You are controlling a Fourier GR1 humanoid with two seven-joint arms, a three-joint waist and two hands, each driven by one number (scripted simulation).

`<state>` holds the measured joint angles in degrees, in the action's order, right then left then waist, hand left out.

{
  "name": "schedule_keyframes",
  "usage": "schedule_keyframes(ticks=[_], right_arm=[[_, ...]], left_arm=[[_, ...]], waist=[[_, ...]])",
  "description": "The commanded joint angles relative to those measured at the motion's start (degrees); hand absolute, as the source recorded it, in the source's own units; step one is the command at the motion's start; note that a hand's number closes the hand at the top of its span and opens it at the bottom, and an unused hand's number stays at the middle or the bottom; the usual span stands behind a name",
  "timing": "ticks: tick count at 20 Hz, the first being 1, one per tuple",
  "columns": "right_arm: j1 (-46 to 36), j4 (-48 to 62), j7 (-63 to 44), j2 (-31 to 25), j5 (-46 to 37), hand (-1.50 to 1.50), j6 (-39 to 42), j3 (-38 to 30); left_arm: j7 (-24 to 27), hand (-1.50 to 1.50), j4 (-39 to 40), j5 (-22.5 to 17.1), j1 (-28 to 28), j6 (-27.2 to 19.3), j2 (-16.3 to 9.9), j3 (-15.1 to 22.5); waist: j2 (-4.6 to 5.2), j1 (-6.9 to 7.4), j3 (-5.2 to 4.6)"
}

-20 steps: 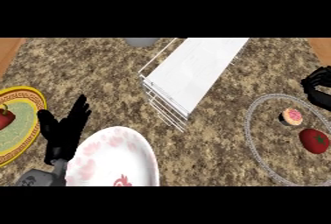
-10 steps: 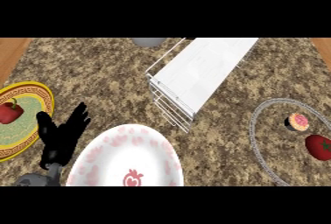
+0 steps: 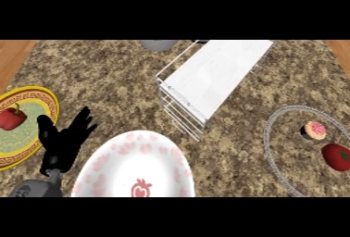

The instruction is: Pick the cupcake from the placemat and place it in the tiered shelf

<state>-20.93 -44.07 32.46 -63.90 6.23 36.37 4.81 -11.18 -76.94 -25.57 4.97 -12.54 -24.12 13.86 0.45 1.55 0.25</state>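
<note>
Pink-frosted cupcake [image 3: 314,130] sits untouched on the right placemat [image 3: 273,152]; my right hand has left view, left hand [image 3: 63,141] resting open, empty.

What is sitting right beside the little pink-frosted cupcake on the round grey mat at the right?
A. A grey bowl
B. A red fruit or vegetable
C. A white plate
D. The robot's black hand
B. On the round grey placemat, the cupcake has a red item just next to it; the plate and left hand are far off at the left.
</note>
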Motion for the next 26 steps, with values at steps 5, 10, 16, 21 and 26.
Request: schedule_keyframes(ticks=[5,10,16,21,26], right_arm=[[-10.75,-0.54,-11.08,6.02,-5.56,-1.5,1.09,1.44],[-9.31,-6.72,-18.15,7.7,-9.28,-1.5,-4.06,1.26],[-6.29,-12.95,-25.29,11.79,-12.56,-1.5,-4.38,3.44],[-4.77,-16.44,-27.41,13.08,-16.99,-1.5,-5.06,3.52],[0.79,-21.12,-31.66,15.32,-19.16,-1.5,-8.25,1.56]], left_arm=[[-2.27,0.0,0.31,2.57,0.5,-0.36,1.3,-1.58],[-1.07,0.0,2.05,3.31,-0.24,1.01,2.8,-2.73],[-3.39,0.0,1.02,3.41,-0.37,2.04,2.17,-4.54],[2.33,0.0,7.18,6.77,1.42,1.78,6.89,-4.46],[0.16,0.0,5.18,5.66,-1.67,4.8,4.62,-7.05]], waist=[[-0.32,-0.53,-0.24],[-0.46,-1.3,-0.28],[-0.58,-1.7,-0.28],[-0.45,-1.85,-0.3],[-0.54,-1.94,-0.29]])
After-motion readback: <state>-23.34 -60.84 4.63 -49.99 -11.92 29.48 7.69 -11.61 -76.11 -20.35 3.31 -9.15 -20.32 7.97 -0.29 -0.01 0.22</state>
